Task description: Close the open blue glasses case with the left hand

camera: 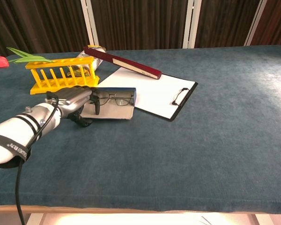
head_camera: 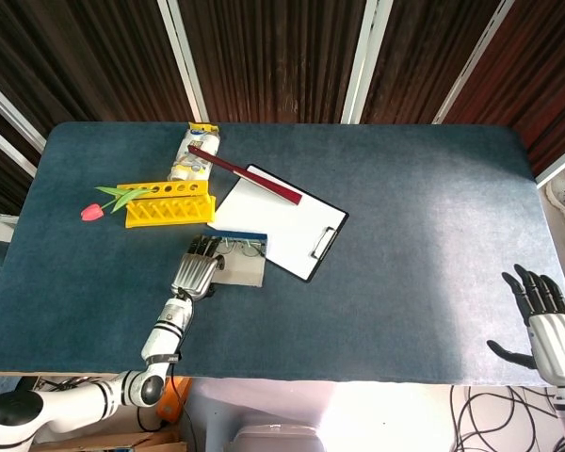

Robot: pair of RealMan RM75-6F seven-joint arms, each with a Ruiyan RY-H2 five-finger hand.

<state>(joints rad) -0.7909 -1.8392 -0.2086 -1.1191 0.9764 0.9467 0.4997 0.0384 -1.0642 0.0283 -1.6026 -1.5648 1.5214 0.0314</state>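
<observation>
The blue glasses case (head_camera: 243, 268) lies open just left of the table's middle, with a pair of glasses (camera: 114, 98) in its blue tray. Its grey lid (camera: 110, 111) is tilted up off the cloth. My left hand (head_camera: 198, 271) (camera: 70, 103) is at the lid's left edge and holds it, fingers curled over the top and thumb underneath. My right hand (head_camera: 546, 325) hovers at the table's near right corner, far from the case, with its fingers spread and nothing in it. The chest view does not show it.
A white clipboard (head_camera: 282, 221) lies right beside the case. Behind the case stands a yellow rack (head_camera: 168, 204) with a red tulip (head_camera: 94, 211) against it. A dark red book (camera: 124, 62) leans on a packet (head_camera: 193, 155) at the back.
</observation>
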